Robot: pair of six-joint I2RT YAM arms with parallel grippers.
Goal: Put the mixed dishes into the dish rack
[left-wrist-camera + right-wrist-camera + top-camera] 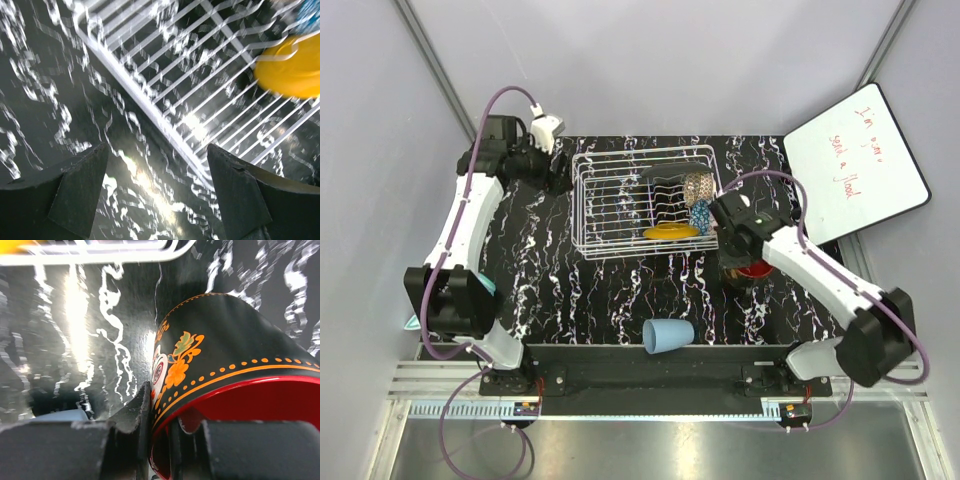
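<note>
The white wire dish rack [610, 205] stands at the table's back middle. In it stand the dark squarish plate [665, 190], the yellow-orange plate [670, 232], the pinkish speckled bowl [696, 185] and the blue bowl [701, 213]. My right gripper [745, 255] is just right of the rack, shut on the rim of the red mug [754, 269]. In the right wrist view the mug [225, 355] is black outside with orange flowers and red inside, one finger on each side of its wall. The light-blue cup [668, 334] lies on its side near the front. My left gripper [558, 172] is open and empty at the rack's left edge [165, 120]; the left wrist view also shows the yellow-orange plate [295, 67].
A white board with red writing [855, 175] leans at the back right. Something teal [412, 322] shows behind the left arm's base. The table is black marble-patterned [580, 290], with grey walls around it.
</note>
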